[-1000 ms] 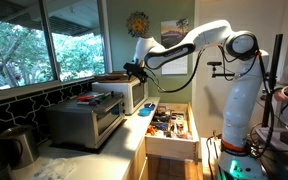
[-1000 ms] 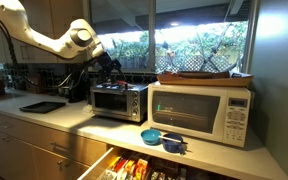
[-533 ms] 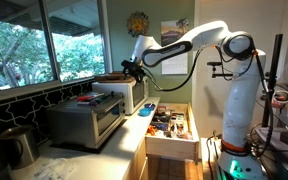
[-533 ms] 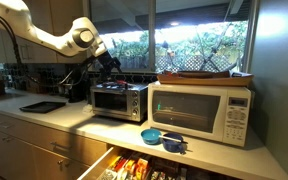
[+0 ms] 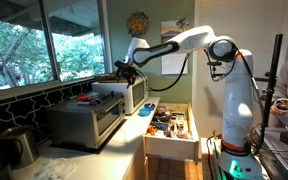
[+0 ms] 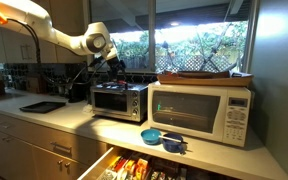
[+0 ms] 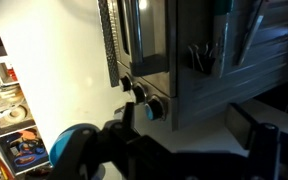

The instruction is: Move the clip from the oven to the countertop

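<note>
The silver toaster oven (image 5: 84, 117) stands on the pale countertop (image 5: 119, 150) and shows in both exterior views (image 6: 119, 101). My gripper (image 5: 123, 70) hovers above the oven's top, also seen from the other side (image 6: 106, 64). In the wrist view the jaws (image 7: 189, 128) are open and empty over the oven's top (image 7: 219, 95), near its knobs (image 7: 156, 106). A small dark clip-like object (image 7: 202, 57) lies on the oven's top, beyond the jaws. A small reddish and dark object on the oven's top (image 5: 87, 98) is too small to identify.
A white microwave (image 6: 204, 111) with a wooden tray on it stands next to the oven. Blue bowls (image 6: 161, 138) sit on the counter edge above an open, full drawer (image 5: 170, 125). A dark baking tray (image 6: 41, 106) lies on the counter. The window is behind.
The arm has swung further over the oven; the gripper has shifted a little from the microwave side toward the oven's top. The jaws stay open.
</note>
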Controlling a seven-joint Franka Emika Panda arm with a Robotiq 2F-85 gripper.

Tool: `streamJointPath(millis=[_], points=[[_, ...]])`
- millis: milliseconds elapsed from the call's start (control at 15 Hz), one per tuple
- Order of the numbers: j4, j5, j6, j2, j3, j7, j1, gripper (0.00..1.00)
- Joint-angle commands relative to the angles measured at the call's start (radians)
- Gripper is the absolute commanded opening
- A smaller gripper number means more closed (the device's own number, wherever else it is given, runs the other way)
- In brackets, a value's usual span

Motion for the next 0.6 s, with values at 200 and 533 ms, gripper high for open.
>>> streamJointPath(millis=[200, 533], points=[[0.145, 0.074, -0.072, 0.129, -0.036, -0.023, 0.045, 0.7], [0.191, 0.106, -0.079, 0.174, -0.051, -0.024, 0.054, 0.73]])
